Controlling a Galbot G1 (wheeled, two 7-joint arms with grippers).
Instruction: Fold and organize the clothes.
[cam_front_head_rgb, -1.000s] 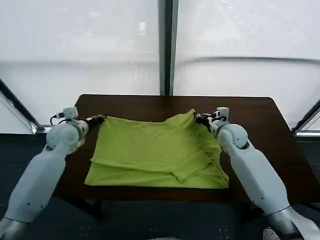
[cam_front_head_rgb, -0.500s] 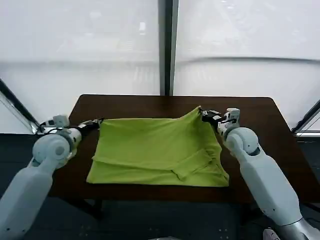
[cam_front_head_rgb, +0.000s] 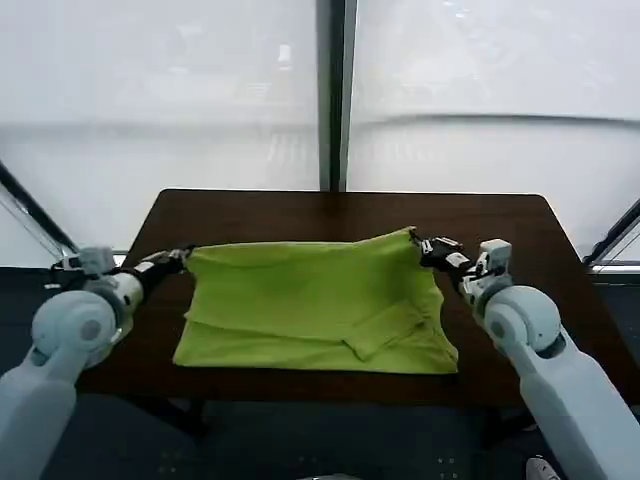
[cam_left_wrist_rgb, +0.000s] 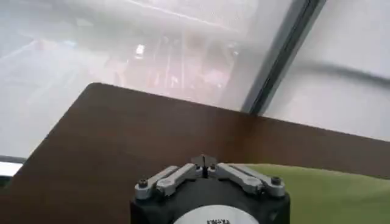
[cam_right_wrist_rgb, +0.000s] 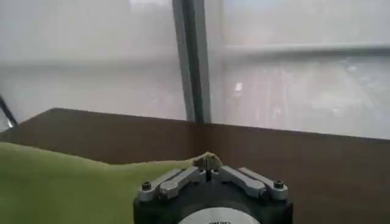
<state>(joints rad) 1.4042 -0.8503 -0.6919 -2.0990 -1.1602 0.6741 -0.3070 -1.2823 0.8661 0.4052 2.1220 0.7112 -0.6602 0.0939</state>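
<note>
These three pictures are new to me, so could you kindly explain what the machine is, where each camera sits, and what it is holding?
It is a two-armed robot with a gripper at the end of each arm. The widest picture comes from a camera on its head, looking down at a dark brown table. On it lies a lime-green T-shirt, partly folded. The other two pictures come from cameras on the wrists, each looking out over its own gripper.

The left gripper is shut on the shirt's far corner on the robot's left side, and the right gripper is shut on the far corner on its right. The edge between them is stretched nearly straight. In the right wrist picture a bit of green cloth pokes up between the closed fingers.
</note>
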